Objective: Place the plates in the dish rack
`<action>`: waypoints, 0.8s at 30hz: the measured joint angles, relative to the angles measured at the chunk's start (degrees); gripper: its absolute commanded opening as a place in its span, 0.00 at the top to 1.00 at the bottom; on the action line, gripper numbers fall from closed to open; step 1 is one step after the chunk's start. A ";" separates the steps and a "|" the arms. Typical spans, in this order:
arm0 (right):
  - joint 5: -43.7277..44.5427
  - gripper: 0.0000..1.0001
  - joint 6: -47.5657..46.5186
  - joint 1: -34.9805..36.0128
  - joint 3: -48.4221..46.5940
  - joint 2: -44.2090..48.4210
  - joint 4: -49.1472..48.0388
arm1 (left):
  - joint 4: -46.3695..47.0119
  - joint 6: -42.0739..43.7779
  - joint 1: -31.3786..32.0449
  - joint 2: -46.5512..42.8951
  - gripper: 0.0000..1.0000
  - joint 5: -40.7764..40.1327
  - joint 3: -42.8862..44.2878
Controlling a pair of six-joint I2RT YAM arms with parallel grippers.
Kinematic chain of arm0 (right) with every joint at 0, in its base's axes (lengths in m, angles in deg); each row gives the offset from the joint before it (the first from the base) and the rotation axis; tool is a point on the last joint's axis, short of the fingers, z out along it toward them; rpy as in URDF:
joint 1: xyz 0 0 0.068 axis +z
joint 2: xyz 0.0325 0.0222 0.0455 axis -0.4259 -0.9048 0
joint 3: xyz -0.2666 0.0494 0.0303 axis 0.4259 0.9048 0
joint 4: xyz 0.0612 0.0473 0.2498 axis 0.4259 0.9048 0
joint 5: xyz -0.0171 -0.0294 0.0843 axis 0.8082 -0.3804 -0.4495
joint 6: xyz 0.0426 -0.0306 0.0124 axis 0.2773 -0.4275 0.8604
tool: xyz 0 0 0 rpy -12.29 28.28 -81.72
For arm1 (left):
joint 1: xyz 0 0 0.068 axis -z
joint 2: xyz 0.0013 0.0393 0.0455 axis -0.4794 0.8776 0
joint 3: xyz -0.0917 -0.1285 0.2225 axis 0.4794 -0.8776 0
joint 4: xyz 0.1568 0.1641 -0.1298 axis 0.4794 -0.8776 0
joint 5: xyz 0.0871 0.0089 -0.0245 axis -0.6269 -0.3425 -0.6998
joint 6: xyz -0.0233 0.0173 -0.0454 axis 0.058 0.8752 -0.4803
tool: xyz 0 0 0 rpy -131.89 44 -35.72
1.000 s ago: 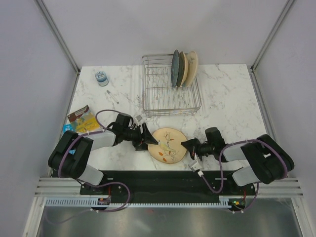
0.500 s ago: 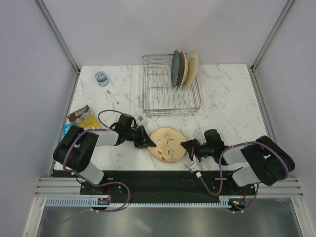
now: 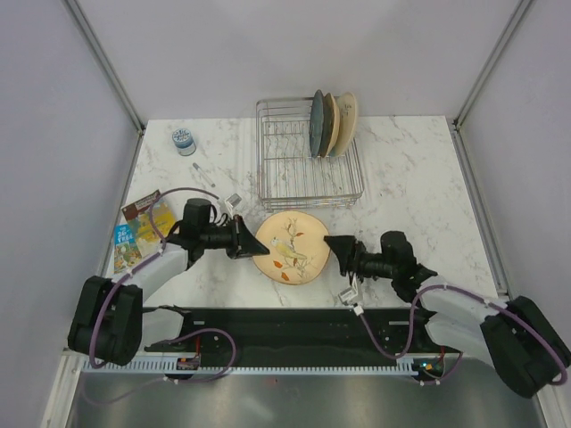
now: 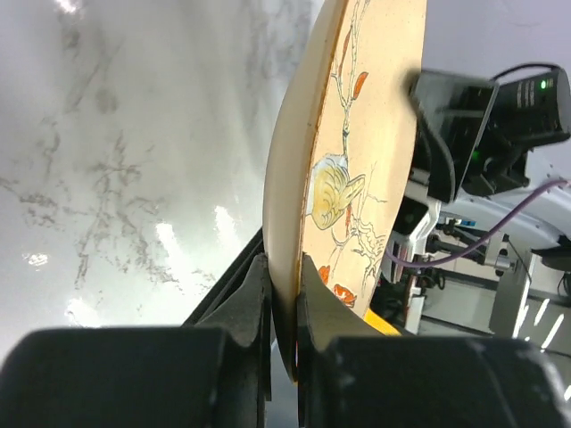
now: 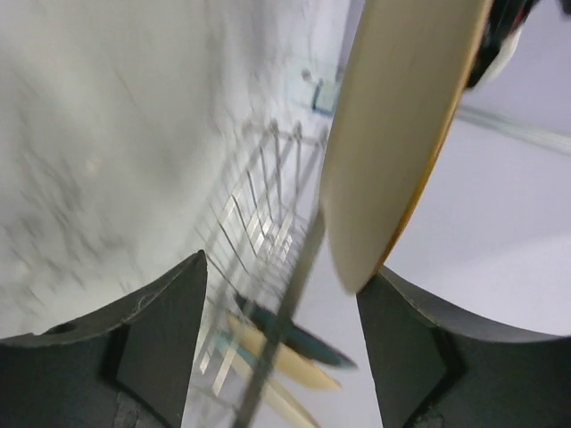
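Observation:
A cream-tan plate with leaf sprigs [image 3: 290, 248] is tilted up off the marble table in front of the dish rack [image 3: 308, 178]. My left gripper [image 3: 244, 241] is shut on its left rim; in the left wrist view the fingers [image 4: 245, 299] pinch the plate [image 4: 357, 134] edge-on. My right gripper [image 3: 335, 251] stands open just right of the plate, not touching it. In the right wrist view the plate's underside [image 5: 401, 116] hangs past the open gripper [image 5: 285, 267]. Four plates [image 3: 332, 123] stand upright at the right end of the wire rack [image 5: 268, 223].
A small blue-lidded jar [image 3: 183, 141] sits at the back left, a thin utensil [image 3: 203, 172] lies near it, and snack packets [image 3: 143, 223] lie at the left edge. Enclosure walls stand on both sides and behind.
My left gripper closed on the plate's rim and raised it up and leftward, tilting it. My right gripper opened, let go of the plate and moved up.

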 measured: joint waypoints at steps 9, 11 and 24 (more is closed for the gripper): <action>9.31 0.25 17.20 -15.39 -19.54 8.96 21.16 | -9.05 8.76 -4.37 -7.76 0.98 11.52 5.68; 13.27 0.25 32.20 -16.33 -29.92 5.38 24.26 | -10.56 10.40 -5.73 -7.63 0.98 12.13 7.82; -11.93 0.30 109.70 -23.56 -99.58 -40.79 59.45 | -10.73 14.62 -13.16 -0.31 0.98 12.74 21.42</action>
